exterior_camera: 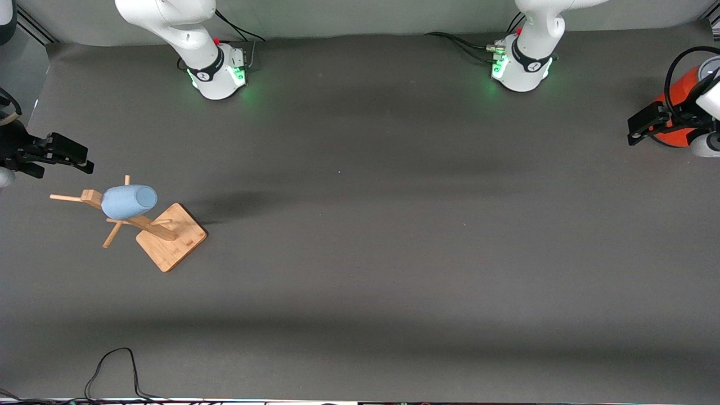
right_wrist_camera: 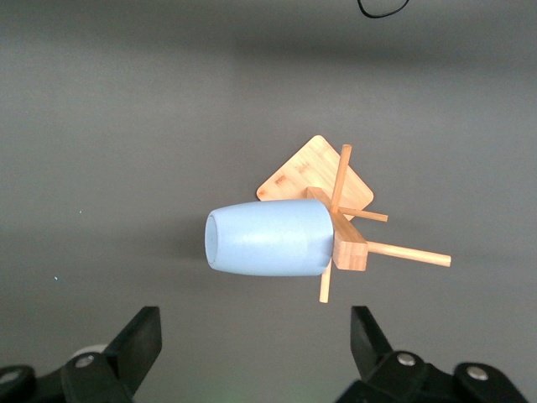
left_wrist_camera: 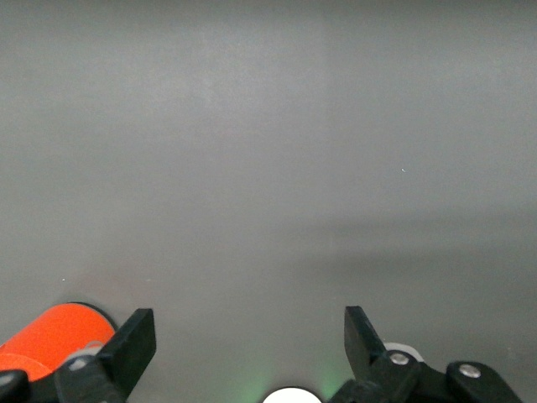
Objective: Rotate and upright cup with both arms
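A dark grey mat (exterior_camera: 360, 253) covers the table – a pale wall runs along the robots' edge. The right gripper (exterior_camera: 70, 154) is seen with jaws fully open and empty, over the right arm's end. The light-blue cup (exterior_camera: 129, 201) is hung sideways on a wooden peg rack (exterior_camera: 169, 239), just beside these jaws but apart. The left gripper (exterior_camera: 647, 125) – wide open, empty – is held beside an orange can (exterior_camera: 678, 95).

Two white jointed arms, dark joint bands, round bases (exterior_camera: 222, 76) glowing green, black cables trailing. Black two-finger left gripper (left_wrist_camera: 250, 340) and right gripper (right_wrist_camera: 256, 340), silver screws at knuckles.
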Available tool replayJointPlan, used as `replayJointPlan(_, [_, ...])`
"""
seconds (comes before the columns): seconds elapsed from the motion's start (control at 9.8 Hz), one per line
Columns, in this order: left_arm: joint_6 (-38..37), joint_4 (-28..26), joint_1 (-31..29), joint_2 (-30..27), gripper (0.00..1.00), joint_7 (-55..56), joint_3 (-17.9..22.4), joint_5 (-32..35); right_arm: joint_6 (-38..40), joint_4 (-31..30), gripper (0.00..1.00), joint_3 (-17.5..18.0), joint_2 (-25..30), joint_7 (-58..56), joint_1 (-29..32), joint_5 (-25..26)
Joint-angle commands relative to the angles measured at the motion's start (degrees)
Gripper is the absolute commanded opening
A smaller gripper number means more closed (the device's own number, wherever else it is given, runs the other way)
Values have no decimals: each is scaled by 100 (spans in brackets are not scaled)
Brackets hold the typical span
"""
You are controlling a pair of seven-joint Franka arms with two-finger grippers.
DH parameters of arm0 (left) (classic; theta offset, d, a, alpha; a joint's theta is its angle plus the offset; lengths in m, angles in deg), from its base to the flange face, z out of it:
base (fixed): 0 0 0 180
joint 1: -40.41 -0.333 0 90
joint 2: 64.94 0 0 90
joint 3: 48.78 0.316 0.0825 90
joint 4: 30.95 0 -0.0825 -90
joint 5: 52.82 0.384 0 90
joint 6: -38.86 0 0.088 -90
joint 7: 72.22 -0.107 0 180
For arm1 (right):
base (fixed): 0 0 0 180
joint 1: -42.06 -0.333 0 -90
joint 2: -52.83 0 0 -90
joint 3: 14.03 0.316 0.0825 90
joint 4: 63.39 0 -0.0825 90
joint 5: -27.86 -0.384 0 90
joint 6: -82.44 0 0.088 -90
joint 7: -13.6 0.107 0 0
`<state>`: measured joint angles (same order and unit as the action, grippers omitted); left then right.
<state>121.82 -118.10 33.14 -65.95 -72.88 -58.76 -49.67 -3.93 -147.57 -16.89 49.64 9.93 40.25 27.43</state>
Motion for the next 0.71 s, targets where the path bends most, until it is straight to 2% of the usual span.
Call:
replayJointPlan(0.0, [-16,84,76,13,100,75,13,63,50,-72,100,-56,82,242,-48,-81])
replayJointPlan(0.41, [-7,75,67,22,100,31,13,72,50,-72,100,-47,65,490,-48,-89])
replayJointPlan(0.61, [-7,75,67,21,100,31,13,72,50,-54,100,-39,56,106,-48,-81])
